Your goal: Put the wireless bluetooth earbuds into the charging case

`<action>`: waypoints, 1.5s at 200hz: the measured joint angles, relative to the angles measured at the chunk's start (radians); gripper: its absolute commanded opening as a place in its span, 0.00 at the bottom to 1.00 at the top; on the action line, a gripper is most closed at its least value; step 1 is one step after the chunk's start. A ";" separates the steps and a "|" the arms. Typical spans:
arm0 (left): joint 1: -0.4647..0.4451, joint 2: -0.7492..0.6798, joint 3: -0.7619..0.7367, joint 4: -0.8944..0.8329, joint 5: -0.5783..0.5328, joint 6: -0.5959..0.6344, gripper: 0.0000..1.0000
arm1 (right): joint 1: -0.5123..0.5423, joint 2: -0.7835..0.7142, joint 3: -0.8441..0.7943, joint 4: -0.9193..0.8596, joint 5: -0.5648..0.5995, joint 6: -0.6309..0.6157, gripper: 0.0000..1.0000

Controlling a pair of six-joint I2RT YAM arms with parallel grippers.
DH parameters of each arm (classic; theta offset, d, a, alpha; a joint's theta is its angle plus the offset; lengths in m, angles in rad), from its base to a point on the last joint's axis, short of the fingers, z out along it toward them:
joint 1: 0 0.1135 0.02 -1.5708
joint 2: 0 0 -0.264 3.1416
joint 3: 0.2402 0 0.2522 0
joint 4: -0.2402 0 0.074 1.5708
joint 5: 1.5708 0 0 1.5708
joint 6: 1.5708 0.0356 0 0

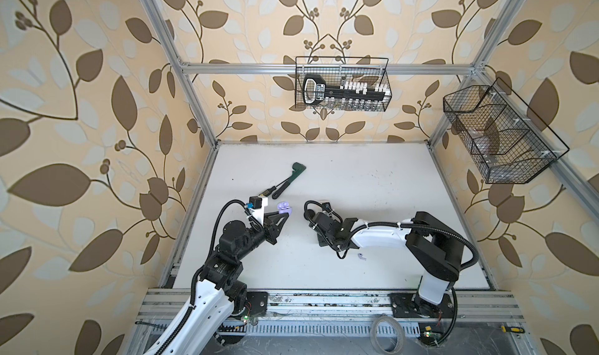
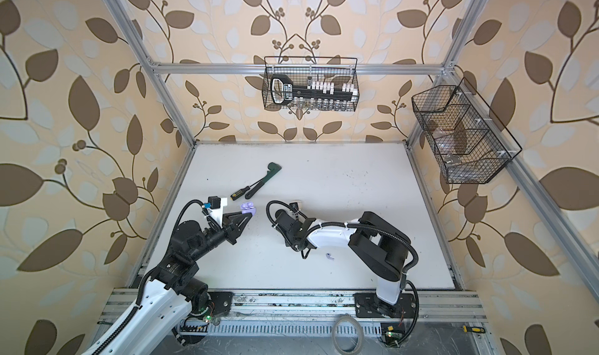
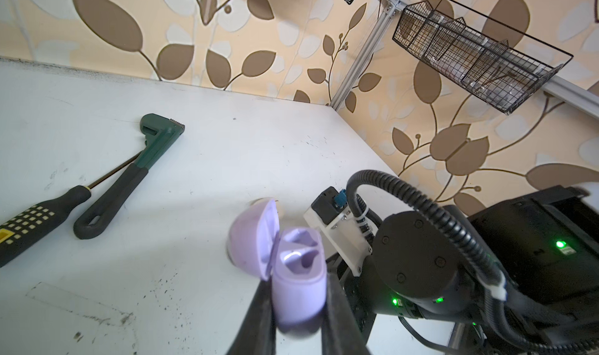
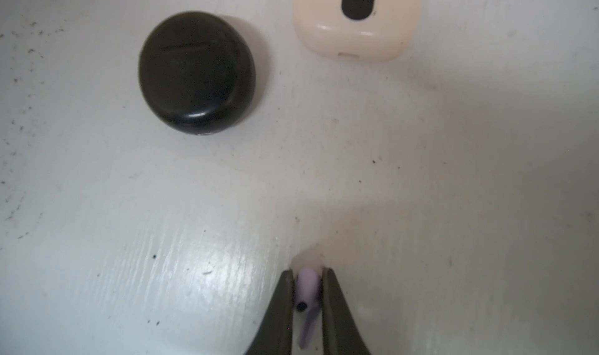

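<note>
Here, lavender earbud in right gripper

I'm counting three charging cases: lavender case, black case, cream case. Two earbuds are showing: lavender earbud, second lavender earbud. Also seeing two screwdrivers, table screwdriver and frame screwdriver, one wrench, two wire baskets, back basket and side basket, one tape roll.
</note>
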 measured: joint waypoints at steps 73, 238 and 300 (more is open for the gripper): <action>0.000 0.145 0.000 0.066 0.063 -0.001 0.00 | -0.001 -0.034 0.000 -0.061 0.021 0.008 0.13; -0.287 0.360 -0.016 0.230 -0.091 0.008 0.00 | 0.049 -0.273 0.000 -0.193 0.295 0.098 0.11; -0.405 0.440 -0.016 0.315 -0.103 0.054 0.00 | 0.175 -0.387 0.066 -0.313 0.441 0.154 0.11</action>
